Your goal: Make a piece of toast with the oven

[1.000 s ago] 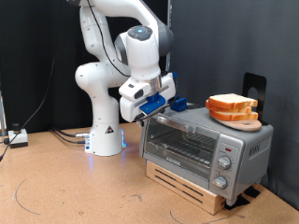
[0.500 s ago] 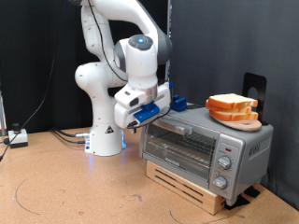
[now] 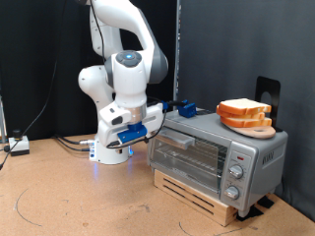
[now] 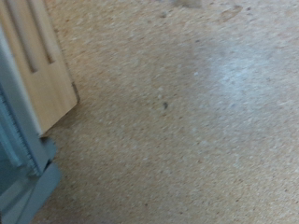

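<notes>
The silver oven (image 3: 258,149) stands on a wooden base at the exterior view's right. Its glass door (image 3: 192,157) looks tipped a little outward at the top. Slices of toast (image 3: 243,111) lie stacked on a round wooden board (image 3: 260,129) on the oven's roof. My gripper (image 3: 141,128), with blue parts, hangs low beside the oven's left front corner, close to the door's upper edge. Nothing shows between its fingers. In the wrist view no fingers appear, only the tabletop, a wooden slat (image 4: 42,65) and a blue-grey edge (image 4: 19,159).
The wooden base (image 3: 197,191) lifts the oven off the brown table (image 3: 79,202). The arm's white pedestal (image 3: 110,146) stands behind, cables (image 3: 69,144) run off to the left, and a black holder (image 3: 267,93) stands behind the oven.
The arm has swung down and toward the exterior view's left, from the oven's top corner to beside its door. The door's top now looks tilted slightly outward.
</notes>
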